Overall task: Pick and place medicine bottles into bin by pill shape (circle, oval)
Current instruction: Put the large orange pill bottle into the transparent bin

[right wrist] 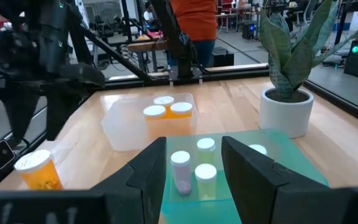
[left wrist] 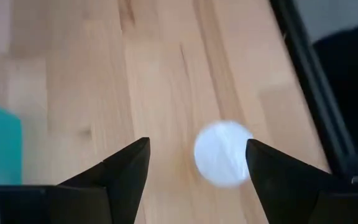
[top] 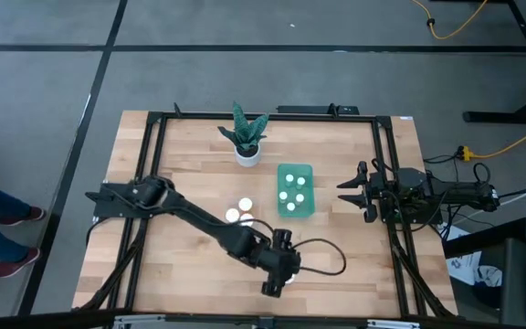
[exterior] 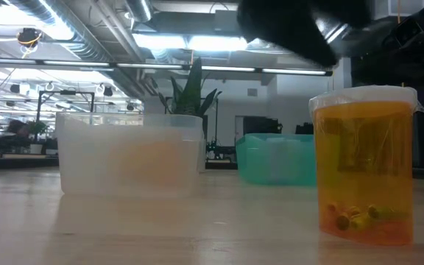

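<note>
Left pincer [top: 279, 281], at the near edge of the desk [top: 181, 155], hangs over a single orange medicine bottle [exterior: 365, 165] with a white cap; in the left wrist view its two dark fingers [left wrist: 127, 168] stand apart on either side of the cap [left wrist: 223, 153], one finger close beside it, neither clearly pressing it, so the pincer is released and grips nothing. The bottle stands upright on the wood, with small yellow and orange pills lying at its bottom. Farther in, toward the middle of the desk, a clear bin [right wrist: 143, 118] holds three orange bottles with white caps [right wrist: 167, 107], and just beside it a teal bin [top: 295, 190] holds five more white-capped bottles [right wrist: 205, 172]. Behind the bins a potted plant [top: 247, 135] with stiff green leaves stands in a white pot. Right pincer [top: 343, 195] waits at the right side of the desk, level with the teal bin and pointed toward it, its fingers [right wrist: 143, 170] parted with nothing between them. Beyond the desk, a person in an orange top [right wrist: 193, 25] stands in the room; at the left edge of the overhead view a person's legs and red shoes [top: 7, 239] show on the floor.
</note>
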